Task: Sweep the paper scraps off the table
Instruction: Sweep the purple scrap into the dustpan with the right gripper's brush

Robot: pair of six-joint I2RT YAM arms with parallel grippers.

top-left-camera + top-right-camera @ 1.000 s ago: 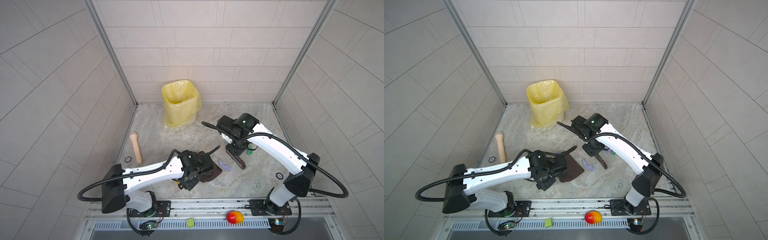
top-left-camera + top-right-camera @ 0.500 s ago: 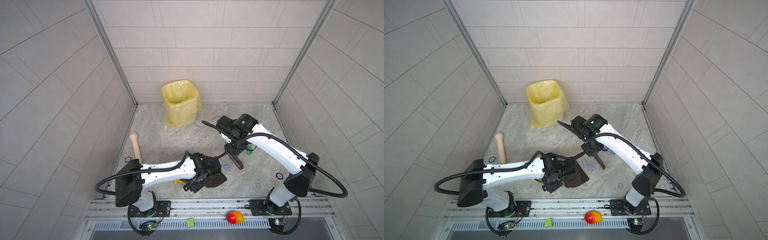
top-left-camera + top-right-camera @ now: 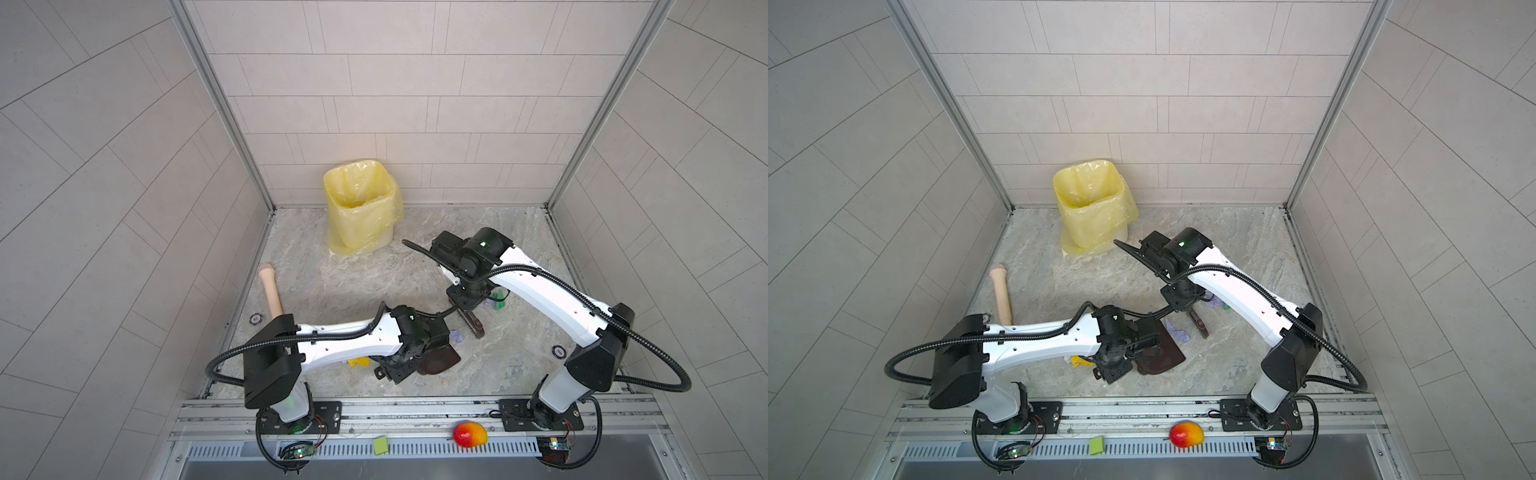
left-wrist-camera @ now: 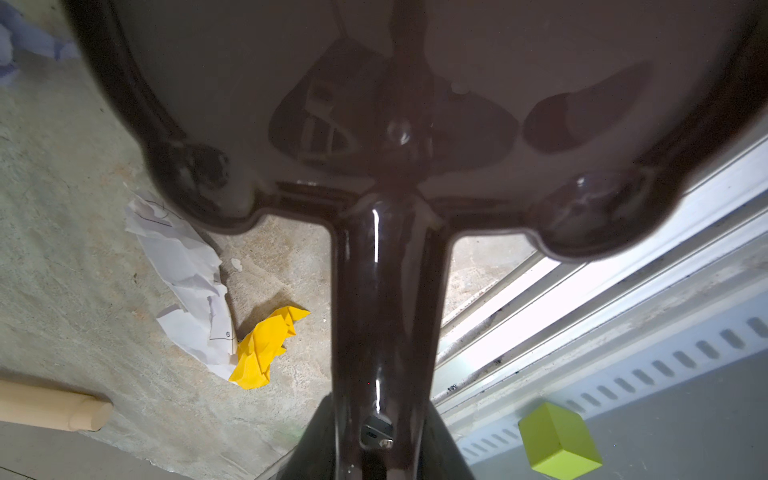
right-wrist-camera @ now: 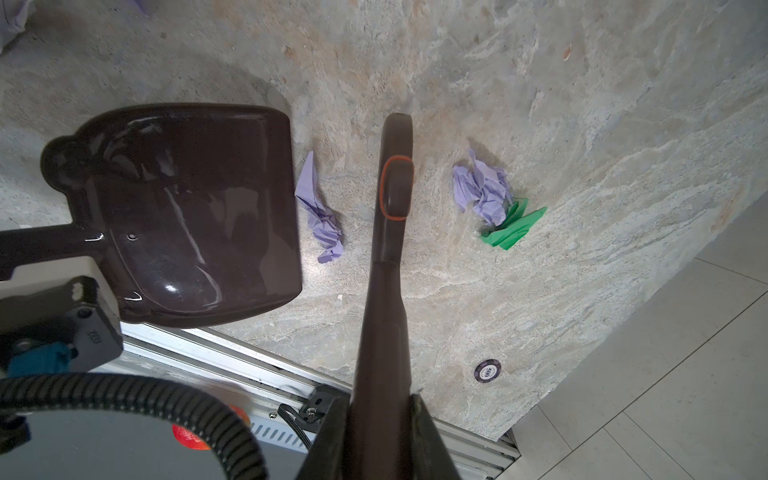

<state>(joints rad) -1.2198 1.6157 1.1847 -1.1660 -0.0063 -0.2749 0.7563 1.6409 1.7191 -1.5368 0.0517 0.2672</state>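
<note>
The scraps [image 3: 457,337] lie low in the middle of both top views, on the table [image 3: 353,291]. A lavender strip [image 5: 318,208] sits just beside the open lip of the dustpan [image 5: 187,208]. The brush [image 5: 390,249] stands between that strip and a lavender ball [image 5: 482,195] touching a green scrap [image 5: 513,226], likely set to push the strip into the pan.

The left gripper [image 4: 376,449] is clamped on the pan's handle and aims the lip at the strip. The right gripper [image 5: 378,440] is clamped on the brush handle.

A white scrap [image 4: 187,282] and a yellow scrap [image 4: 266,345] lie behind the pan, out of its path. In the top views the left arm hides most of that pair. The bristles cannot be made out, nor whether the lip touches the table.
</note>
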